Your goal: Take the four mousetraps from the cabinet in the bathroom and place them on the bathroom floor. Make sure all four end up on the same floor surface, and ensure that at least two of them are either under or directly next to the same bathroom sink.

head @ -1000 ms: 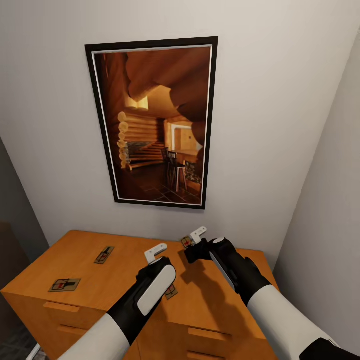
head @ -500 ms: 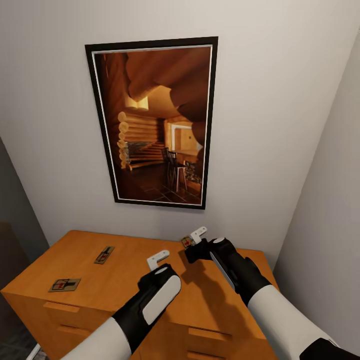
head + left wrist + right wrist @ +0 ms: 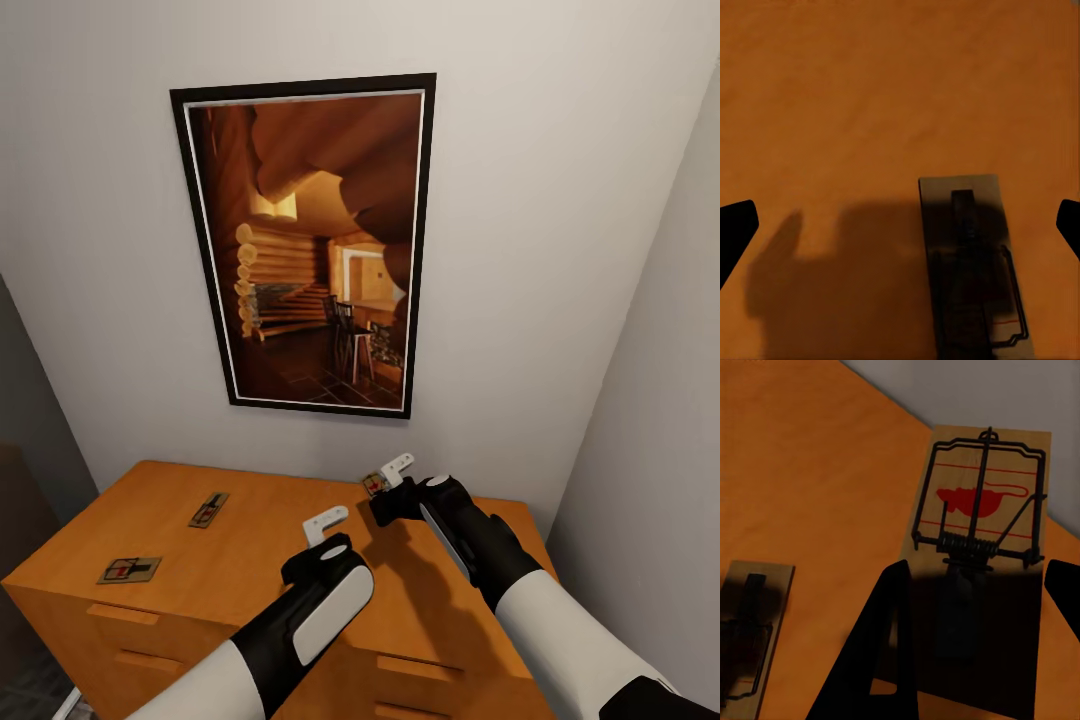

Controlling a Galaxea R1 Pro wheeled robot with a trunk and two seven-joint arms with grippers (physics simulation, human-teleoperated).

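Honey-orange wood: wide flat-topped cabinet (image 3: 230,560) with drawer fronts, across the lower part of the head view, set against a pale wall.

Four small flat brown wooden mousetraps with dark wire springs, all at cabinet-top level, none on the bathroom floor yet.
- First mousetrap (image 3: 207,510): left of centre, lying flat.
- Second mousetrap (image 3: 129,570): lower left, near the front edge.
- Third mousetrap (image 3: 376,484): red mouse print, just right of centre, by the back edge and the wall.
- Fourth mousetrap (image 3: 971,270): lying flat beneath the left arm, in shadow.

Right gripper (image 3: 390,475), black, lower centre-right: dark fingers close along both long sides of the third mousetrap; clamped or merely flanking, cannot tell.

Left gripper (image 3: 325,525), lower centre: spread wide, holding nothing, hovering above bare wood, with the fourth mousetrap off to one side, not centred between the fingers.

Black-framed picture (image 3: 310,240) of a log-cabin interior: upper centre, on the wall.

Risks, as judged:
- Descending as aligned now: one finger likely landing on the board, pushing or tipping it instead of straddling it.
- Thin flat board on smooth wood: little edge to pinch, likely to slide on closing.
- Lifting the third mousetrap on an unsure grip: possible drop behind or onto the cabinet.
- Wall close behind: finger collision on any forward reach.
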